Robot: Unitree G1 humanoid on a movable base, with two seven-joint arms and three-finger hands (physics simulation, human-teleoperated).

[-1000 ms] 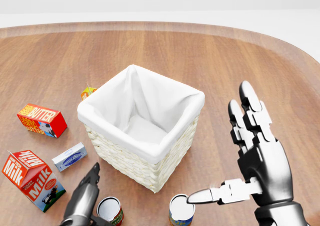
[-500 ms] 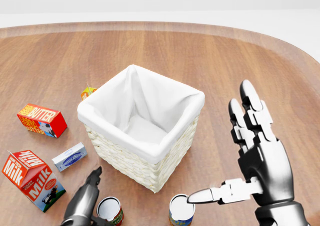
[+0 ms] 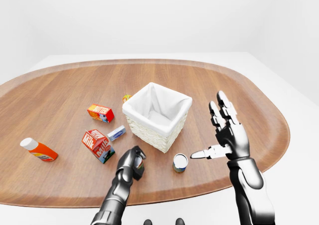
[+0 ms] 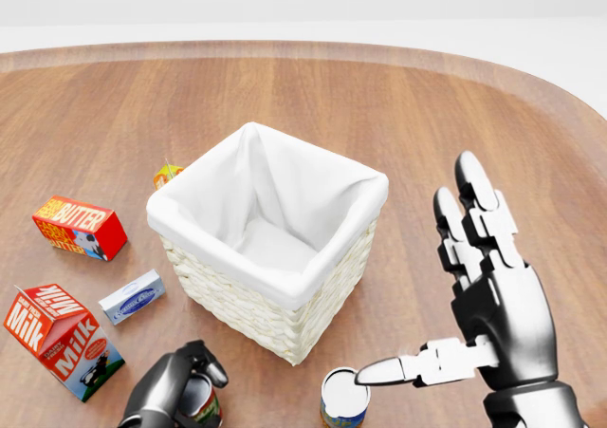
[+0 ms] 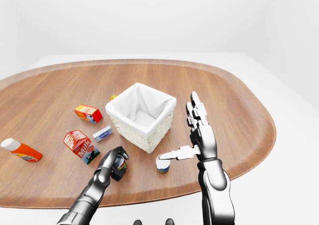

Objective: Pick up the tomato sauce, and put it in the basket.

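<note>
Your left hand (image 4: pixel 175 395) curls its fingers round the tomato sauce (image 4: pixel 201 404) can on the bench (image 3: pixel 60 95), below the basket (image 4: pixel 270 248); your right hand (image 4: pixel 479 300) is spread beside another can (image 4: pixel 343 397).

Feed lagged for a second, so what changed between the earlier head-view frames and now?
The left hand curled its fingers round the red-labelled can, which earlier stood uncovered beside it. The right hand, other can, basket and cartons stayed put.
</note>
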